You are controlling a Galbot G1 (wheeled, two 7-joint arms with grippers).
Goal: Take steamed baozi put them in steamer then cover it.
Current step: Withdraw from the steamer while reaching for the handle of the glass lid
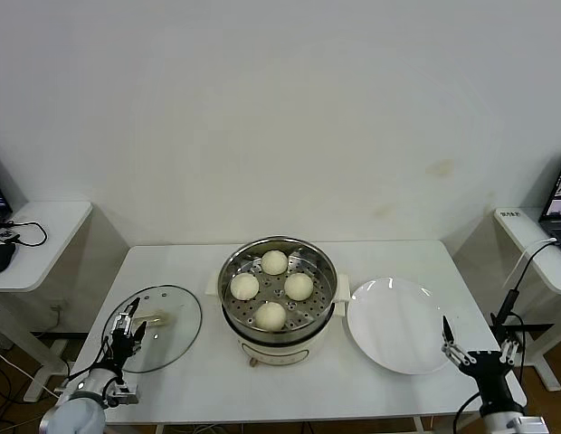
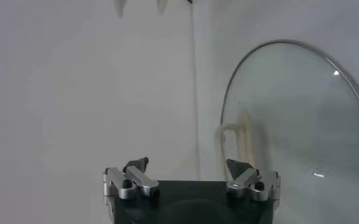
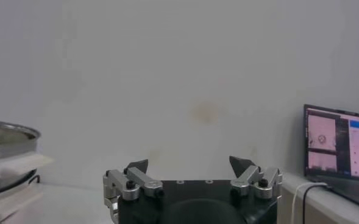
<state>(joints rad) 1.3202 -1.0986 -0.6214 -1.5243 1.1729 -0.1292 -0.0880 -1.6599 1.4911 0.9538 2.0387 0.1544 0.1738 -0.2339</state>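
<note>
A: Four steamed baozi [image 1: 273,288] are sitting in the steamer [image 1: 320,312] mid-worktop [image 1: 389,398]; the plate [image 1: 400,324] is lying bare. So the covering is what's left?

B: Yes. The left hand [image 1: 128,329] is hovering released at the cover [image 1: 176,321], which is lying flat left of the steamer. It should be aiming squarely for the cream handle [image 2: 235,142]. The right hand [image 1: 478,349] is waiting released, near the plate.

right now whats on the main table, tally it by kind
steamed baozi: 4, all in the steamer
steamer: 1
glass cover: 1, flat on the table
white plate: 1
total: 7
</note>
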